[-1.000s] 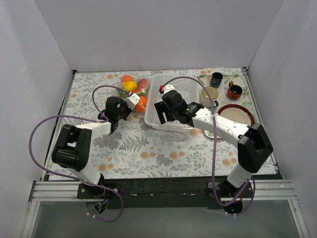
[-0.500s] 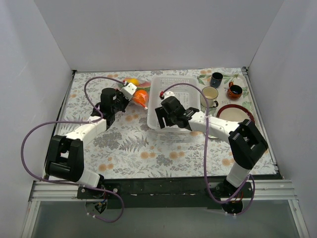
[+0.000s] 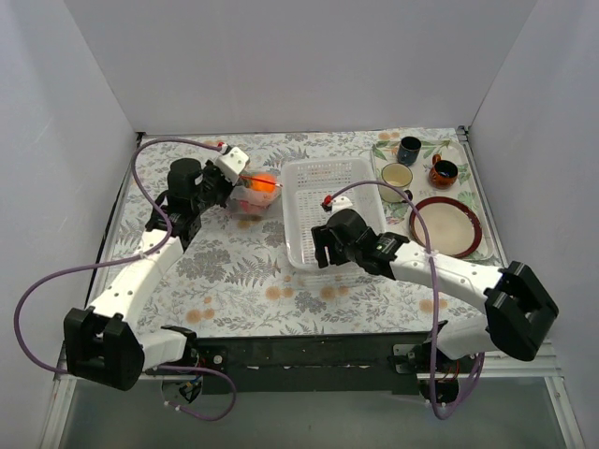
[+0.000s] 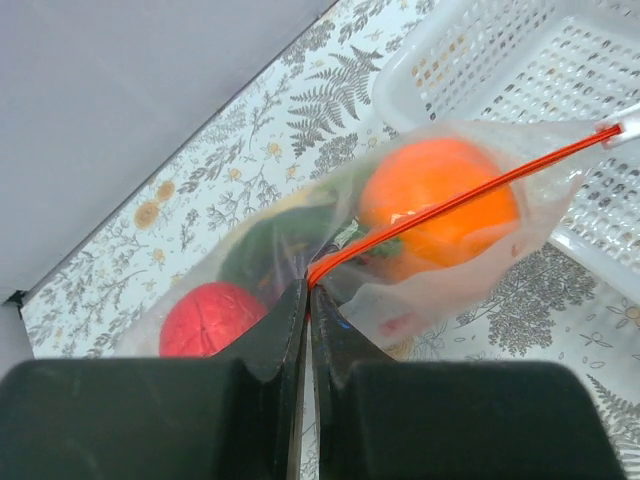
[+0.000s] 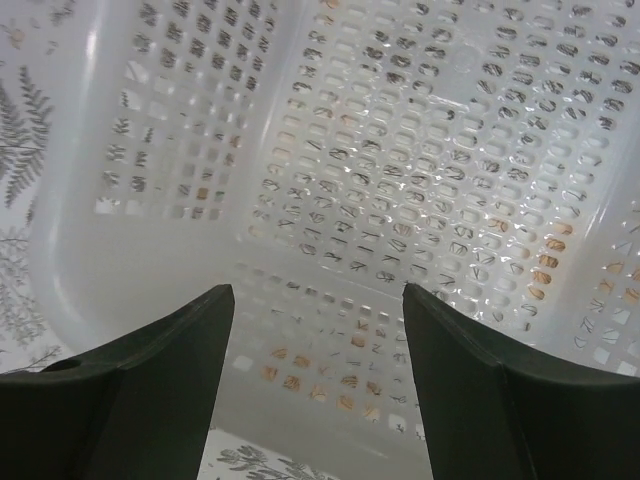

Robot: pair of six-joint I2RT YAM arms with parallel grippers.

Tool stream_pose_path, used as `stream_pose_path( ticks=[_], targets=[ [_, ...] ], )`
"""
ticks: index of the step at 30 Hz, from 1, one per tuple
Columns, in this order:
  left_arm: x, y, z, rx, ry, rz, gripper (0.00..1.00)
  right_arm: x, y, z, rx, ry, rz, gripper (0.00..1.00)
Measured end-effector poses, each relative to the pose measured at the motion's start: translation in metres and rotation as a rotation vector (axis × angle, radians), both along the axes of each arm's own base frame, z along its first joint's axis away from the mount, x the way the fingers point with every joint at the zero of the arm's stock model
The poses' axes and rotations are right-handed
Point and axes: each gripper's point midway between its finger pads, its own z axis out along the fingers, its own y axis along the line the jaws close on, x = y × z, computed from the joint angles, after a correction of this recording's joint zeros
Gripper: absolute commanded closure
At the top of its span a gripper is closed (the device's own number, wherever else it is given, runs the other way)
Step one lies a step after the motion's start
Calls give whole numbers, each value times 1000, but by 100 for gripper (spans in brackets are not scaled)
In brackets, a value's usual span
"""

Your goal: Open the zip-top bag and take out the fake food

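Two grippers are showing. We are finding the left gripper (image 4: 305, 292) pressed together, pinching the zip-top bag (image 4: 470, 255) at one end of its red-orange zip strip (image 4: 450, 205). The clear, crinkled bag is hanging just left of the white perforated basket (image 3: 333, 182), carrying an orange fruit (image 4: 420, 185), a red ball (image 4: 210, 318) and a dark green piece (image 4: 270, 250). The right gripper (image 5: 317, 292) is hovering spread inside the basket.

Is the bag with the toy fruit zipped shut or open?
Shut, it seems: the red strip on the zip-top bag runs as one unbroken line, fake food inside.
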Motion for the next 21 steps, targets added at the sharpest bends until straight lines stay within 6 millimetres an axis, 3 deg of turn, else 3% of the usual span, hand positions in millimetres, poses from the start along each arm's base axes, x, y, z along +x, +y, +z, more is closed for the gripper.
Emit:
stream_pose_path(
  ticks=[7, 10, 13, 16, 21],
  targets=[
    [-30, -4, 45, 13, 1, -84, 100, -4, 17, 38, 78, -59, 50, 17],
    [-44, -5, 54, 26, 15, -121, 100, 7, 32, 74, 126, -127, 89, 8],
    [-60, -4, 53, 40, 37, -146, 100, 16, 53, 112, 210, -223, 153, 3],
    [-74, -2, 50, 51, 60, -163, 100, 13, 70, 144, 319, -326, 253, 1],
    [-89, -1, 37, 62, 108, -185, 100, -5, 79, 170, 448, -452, 383, 2]
  ],
)
